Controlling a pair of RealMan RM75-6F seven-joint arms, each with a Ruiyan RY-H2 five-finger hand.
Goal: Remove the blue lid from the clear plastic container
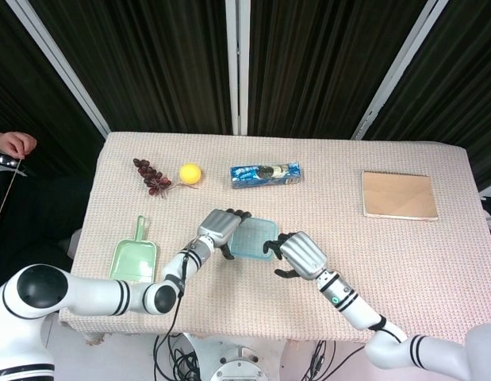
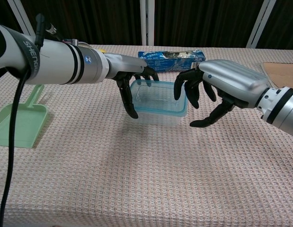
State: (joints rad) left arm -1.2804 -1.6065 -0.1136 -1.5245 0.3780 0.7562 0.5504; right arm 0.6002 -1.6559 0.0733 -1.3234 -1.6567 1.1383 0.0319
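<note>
The clear plastic container [image 1: 255, 240] [image 2: 158, 101] with its blue lid [image 2: 161, 110] stands on the table's near middle. My left hand [image 1: 218, 231] [image 2: 132, 89] grips its left end, thumb down the near corner and fingers over the far rim. My right hand [image 1: 299, 255] [image 2: 221, 86] hovers at the container's right end. Its fingers curl over the right rim of the lid, and its thumb is spread off to the near right, holding nothing. Whether the fingertips touch the lid is unclear.
A blue cookie pack [image 1: 265, 173] [image 2: 172, 57] lies behind the container. A green dustpan [image 1: 134, 258] [image 2: 18, 120] is at the near left, grapes [image 1: 152, 176] and a yellow ball [image 1: 189, 172] at the far left, a brown board [image 1: 398, 195] at the far right.
</note>
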